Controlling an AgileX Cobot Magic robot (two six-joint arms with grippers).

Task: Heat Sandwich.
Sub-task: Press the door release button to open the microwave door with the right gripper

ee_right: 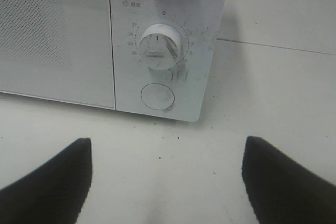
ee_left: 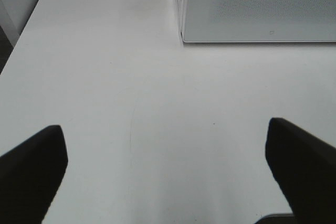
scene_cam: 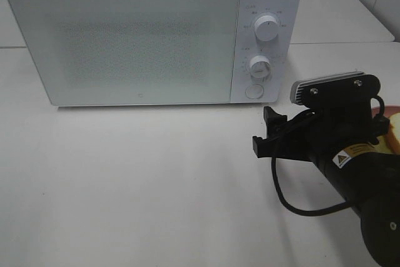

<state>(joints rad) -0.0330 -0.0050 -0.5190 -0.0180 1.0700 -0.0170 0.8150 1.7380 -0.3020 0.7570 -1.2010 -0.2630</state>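
Right wrist: my right gripper (ee_right: 166, 179), jaws released and empty like my left gripper (ee_left: 165, 169), faces the microwave (ee_right: 58, 35) round button (ee_right: 157, 96); drifting high would knock the timer dial (ee_right: 159, 45).

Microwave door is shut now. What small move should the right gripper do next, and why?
Probably ease the right gripper forward to press the round button under the lower dial, which looks like the door release. The door is shut, the sandwich lies outside at the right, and the gripper is open, empty and facing that button.
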